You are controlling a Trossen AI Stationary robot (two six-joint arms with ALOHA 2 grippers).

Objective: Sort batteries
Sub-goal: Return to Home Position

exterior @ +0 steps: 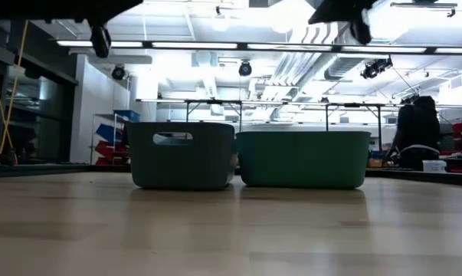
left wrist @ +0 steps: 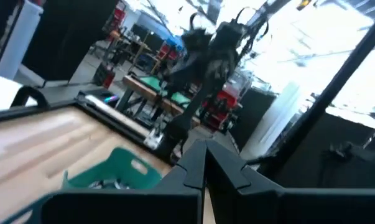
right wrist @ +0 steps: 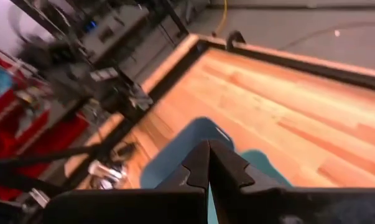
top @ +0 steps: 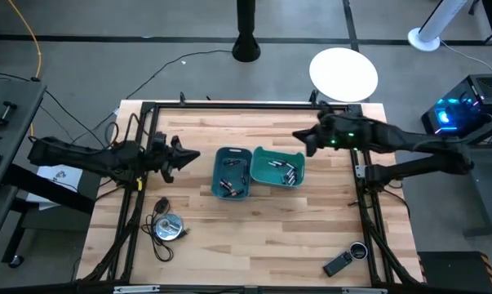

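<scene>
left hand: raised, toward table's left edge, fingers closed, empty. batteries: inside blue bin and adjoining green bin, table centre. right hand: raised beside green bin, closed, empty. risk: a low retreat clips a rim and spills cells.

blue bin beside green bin blocks mid-table; open tabletop flanks them

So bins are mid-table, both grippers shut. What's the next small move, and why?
Probably draw both arms back to home. The batteries that I can see all lie in the blue bin and the green bin. The left gripper and right gripper hang shut and empty, raised on either side of the bins, so I see nothing left to grasp.
</scene>
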